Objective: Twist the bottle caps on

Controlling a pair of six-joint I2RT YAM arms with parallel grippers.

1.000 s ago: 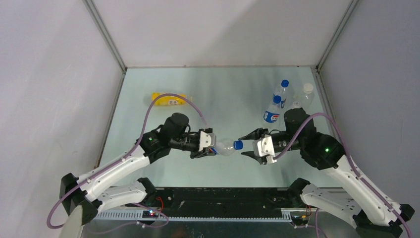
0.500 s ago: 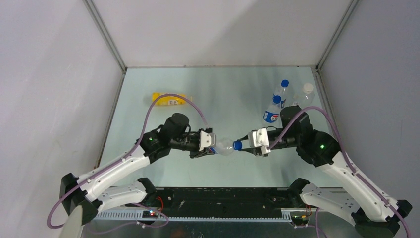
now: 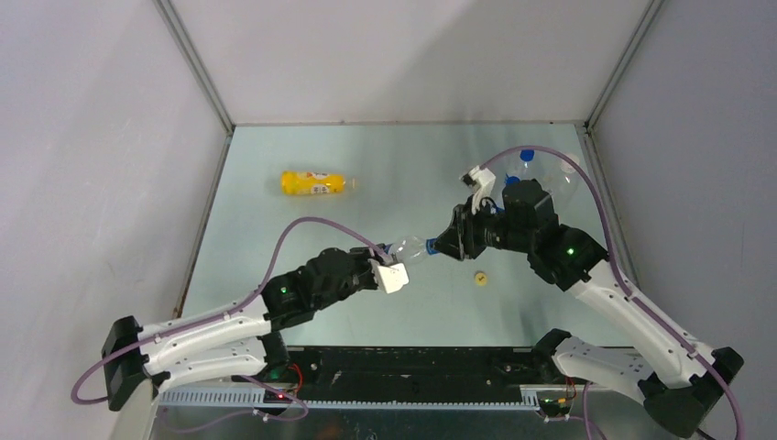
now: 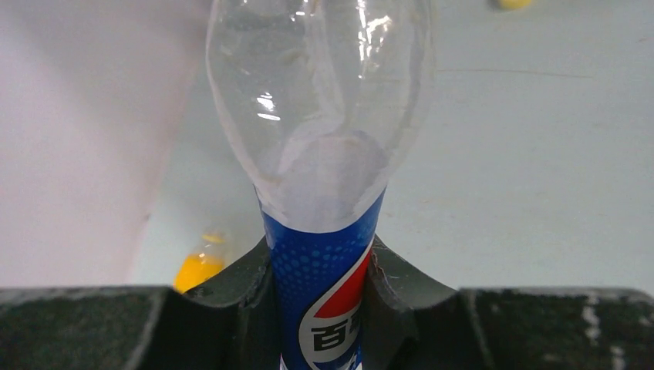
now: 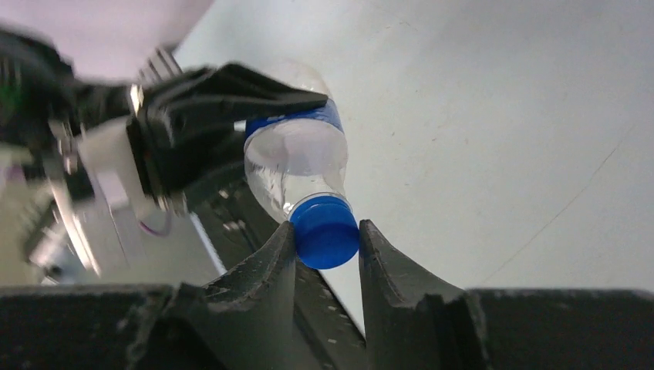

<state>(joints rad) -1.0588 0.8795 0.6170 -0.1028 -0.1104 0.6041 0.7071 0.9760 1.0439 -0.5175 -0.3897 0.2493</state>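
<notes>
My left hand (image 4: 320, 266) is clamped on the Pepsi bottle (image 4: 320, 116) at its label, holding it above the surface (image 3: 366, 165). My right hand (image 5: 325, 226) pinches the blue cap (image 5: 328, 237) on its neck.

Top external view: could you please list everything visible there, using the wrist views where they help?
Pepsi-labelled bottle: one, clear with a blue label, held between both grippers.
Blue cap: one, blue, on that bottle's neck.
Yellow bottle: one, yellow-orange, lying on its side at the far left.
Yellow cap: one, yellow, loose on the table beside the right arm.
Blue-capped bottles: two seen, far right, mostly behind the right arm.
Clear bottle: one, colourless, far right corner, partly hidden.
Table: one, pale green.
Left gripper: one, black, shut on the bottle's label.
Right gripper: one, black, shut on the blue cap.
</notes>
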